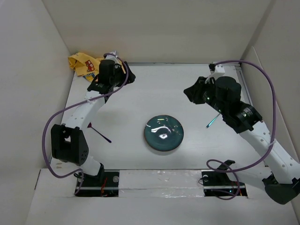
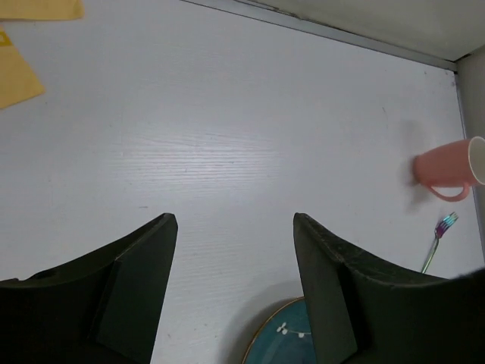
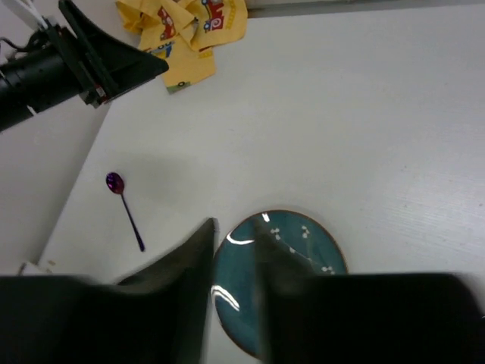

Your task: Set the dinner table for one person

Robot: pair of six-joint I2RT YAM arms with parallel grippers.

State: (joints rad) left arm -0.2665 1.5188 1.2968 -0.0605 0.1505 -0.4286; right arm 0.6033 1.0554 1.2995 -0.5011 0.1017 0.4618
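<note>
The white dinner table (image 1: 154,93) holds a teal plate (image 1: 163,133) near its middle front; the plate also shows in the right wrist view (image 3: 307,243) and the left wrist view (image 2: 284,340). A purple spoon (image 1: 99,132) lies left of the plate. A teal-handled fork (image 1: 212,120) lies to the right. A pink mug (image 2: 447,168) sits just beyond the fork (image 2: 438,239); in the top view the right arm hides it. My left gripper (image 2: 235,220) is open and empty, high near the back left. My right gripper (image 3: 236,231) hovers behind and to the right of the plate, its jaws a little apart with nothing between them.
A crumpled yellow cloth with small cars (image 1: 82,63) lies in the back left corner, right beside my left gripper (image 1: 126,76). White walls enclose the table on the left, back and right. My right gripper (image 1: 191,91) hangs over the back right area.
</note>
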